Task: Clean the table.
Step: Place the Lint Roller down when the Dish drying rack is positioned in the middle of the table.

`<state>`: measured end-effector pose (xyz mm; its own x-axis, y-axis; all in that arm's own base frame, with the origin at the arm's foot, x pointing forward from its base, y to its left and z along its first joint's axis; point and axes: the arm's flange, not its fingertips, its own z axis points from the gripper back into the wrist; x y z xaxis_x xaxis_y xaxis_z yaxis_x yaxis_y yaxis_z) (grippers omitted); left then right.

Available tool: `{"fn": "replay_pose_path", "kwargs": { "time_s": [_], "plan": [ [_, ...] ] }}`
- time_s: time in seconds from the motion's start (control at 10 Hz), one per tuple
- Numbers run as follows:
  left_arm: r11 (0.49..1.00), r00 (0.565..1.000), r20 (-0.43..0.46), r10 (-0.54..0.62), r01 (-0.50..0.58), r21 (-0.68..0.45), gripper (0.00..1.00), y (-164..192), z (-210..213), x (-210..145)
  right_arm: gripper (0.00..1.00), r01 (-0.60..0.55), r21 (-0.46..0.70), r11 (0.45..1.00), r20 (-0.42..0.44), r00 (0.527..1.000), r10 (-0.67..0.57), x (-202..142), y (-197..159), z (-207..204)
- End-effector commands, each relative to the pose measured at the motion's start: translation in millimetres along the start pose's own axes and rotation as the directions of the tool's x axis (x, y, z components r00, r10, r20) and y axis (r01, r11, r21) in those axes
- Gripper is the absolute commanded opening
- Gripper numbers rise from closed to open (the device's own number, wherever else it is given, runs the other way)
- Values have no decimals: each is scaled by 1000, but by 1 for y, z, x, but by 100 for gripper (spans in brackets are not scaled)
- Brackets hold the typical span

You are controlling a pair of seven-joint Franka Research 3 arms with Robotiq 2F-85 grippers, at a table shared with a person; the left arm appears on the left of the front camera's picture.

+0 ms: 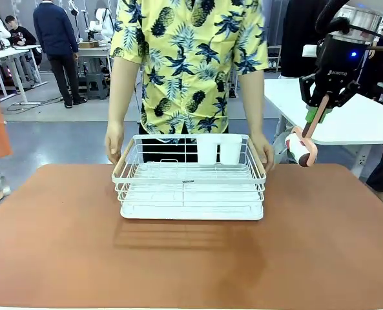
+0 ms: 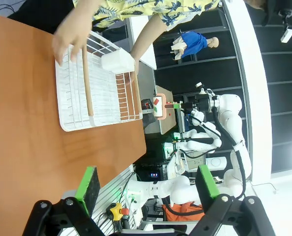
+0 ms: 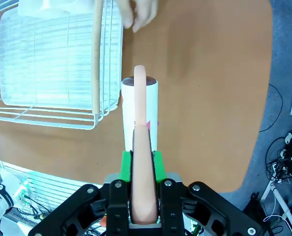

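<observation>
Your right gripper [image 3: 142,162] clamps a lint roller [image 3: 140,115] by its pink handle above the table [image 1: 320,245]; your left gripper [image 2: 146,187] hangs released well away from the wire rack [image 1: 191,187].

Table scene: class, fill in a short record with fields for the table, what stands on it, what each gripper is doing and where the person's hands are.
table: reddish-brown top
on the table: white wire rack, toward the far edge
right gripper: shut on the pink handle of a lint roller, held in the air above the far right part of the table
left gripper: open, holding nothing, off the near side of the table
person's hands: left-hand one and right-hand one at the rack's two ends
</observation>
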<state>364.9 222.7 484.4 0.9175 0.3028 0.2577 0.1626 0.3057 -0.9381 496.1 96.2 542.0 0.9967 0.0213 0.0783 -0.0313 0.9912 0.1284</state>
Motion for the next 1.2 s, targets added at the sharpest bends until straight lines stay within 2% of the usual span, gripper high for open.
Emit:
{"fn": "replay_pose_path", "kwargs": {
  "time_s": [0.0, 1.1],
  "plan": [
    [1000, 1000, 5, -7, 7, -11, 100, -3, 3, -1, 21, -5, -9, 1000, 0, 1000, 5, -1, 2, 1],
    [1000, 1000, 5, -7, 7, -11, 100, -3, 3, -1, 21, -5, -9, 1000, 0, 1000, 5, -1, 2, 1]
  ]
}}
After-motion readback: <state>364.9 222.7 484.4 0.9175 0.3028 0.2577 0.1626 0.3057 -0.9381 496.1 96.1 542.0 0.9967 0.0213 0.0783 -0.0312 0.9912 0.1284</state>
